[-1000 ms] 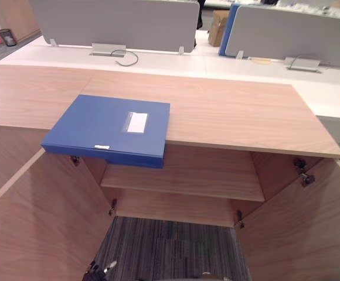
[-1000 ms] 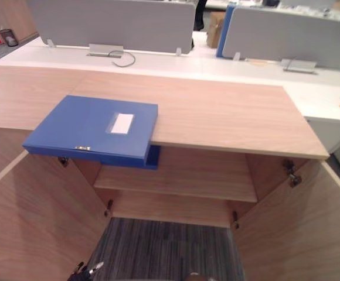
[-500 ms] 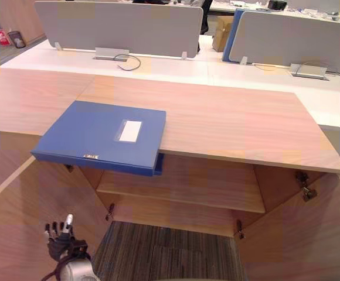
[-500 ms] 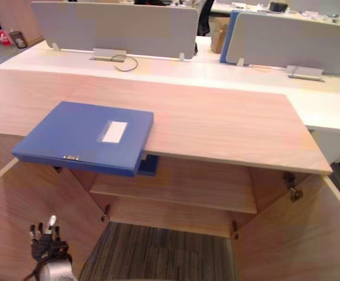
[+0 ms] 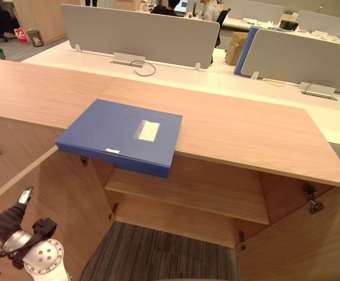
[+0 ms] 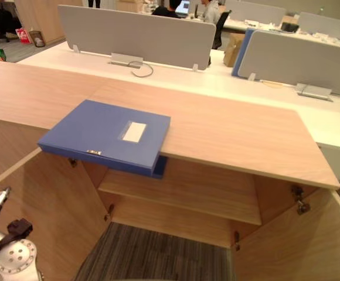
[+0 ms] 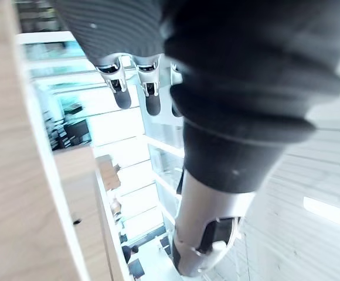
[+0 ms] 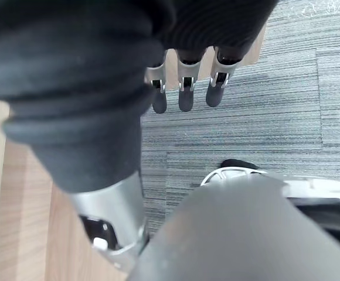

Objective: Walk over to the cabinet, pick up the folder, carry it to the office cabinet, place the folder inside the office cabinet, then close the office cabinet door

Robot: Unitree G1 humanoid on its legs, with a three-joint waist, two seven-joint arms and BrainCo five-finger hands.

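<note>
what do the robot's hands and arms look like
The left hand and right hand match: a dark ribbed cover over the back and wrist, silver fingers ending in dark tips, a silver thumb. The left arm shows a round silver-grey joint with small holes.

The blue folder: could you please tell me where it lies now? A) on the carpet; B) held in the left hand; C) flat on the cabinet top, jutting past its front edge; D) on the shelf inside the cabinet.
C: the blue folder lies flat on the cabinet top, its near end overhanging the front edge, the left hand well apart.
</note>
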